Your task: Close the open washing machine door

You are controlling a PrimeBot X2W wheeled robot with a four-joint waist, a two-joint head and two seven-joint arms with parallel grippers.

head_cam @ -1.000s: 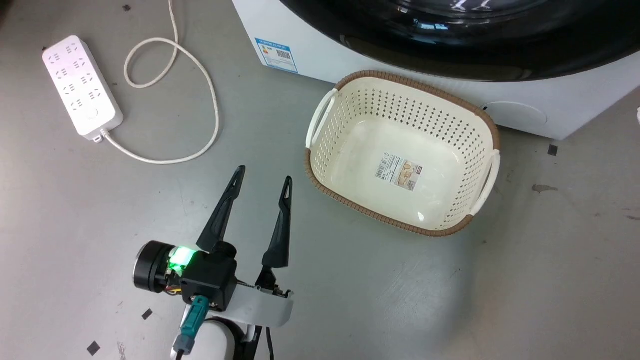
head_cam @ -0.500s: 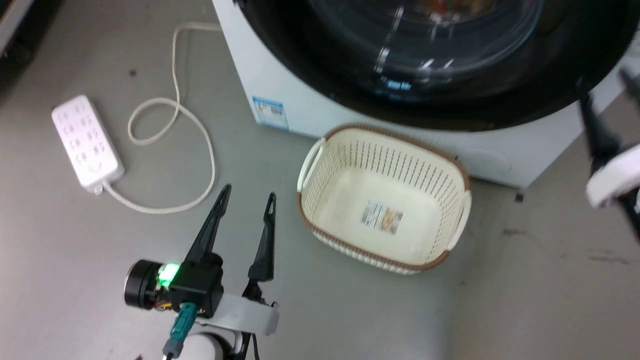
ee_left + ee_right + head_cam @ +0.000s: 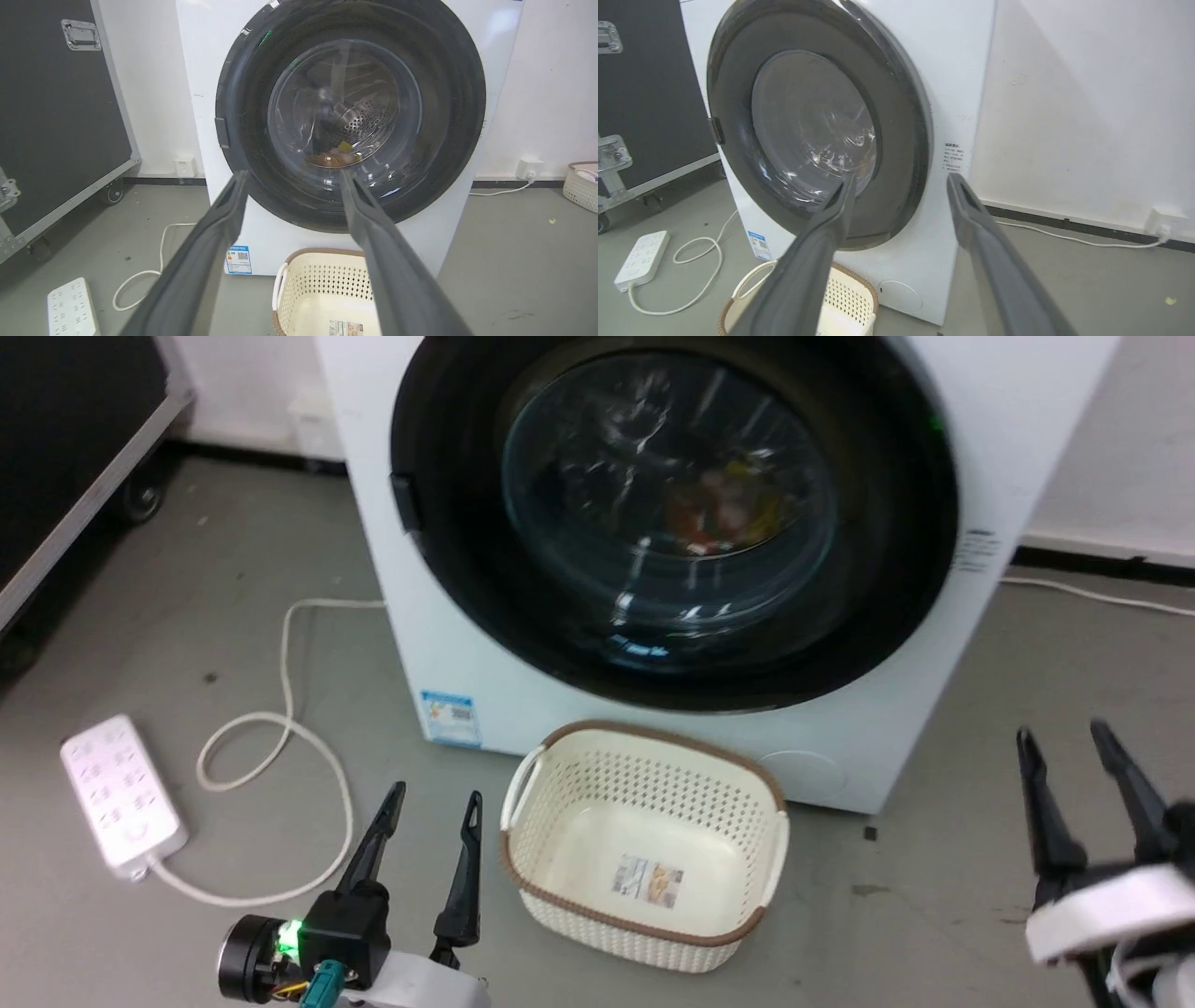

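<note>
Both the left claw (image 3: 438,791) and right claw (image 3: 1062,732) gape empty, washing machine door (image 3: 672,523) ahead, well apart.

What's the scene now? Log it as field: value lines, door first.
door: washing machine door lies against the front of the white washer; whether it is latched cannot be told
left: left gripper open, holding nothing
right: right gripper open, holding nothing
basket: cream basket stands in front of the washer, below the door
strip: power strip lies left of the basket
</note>
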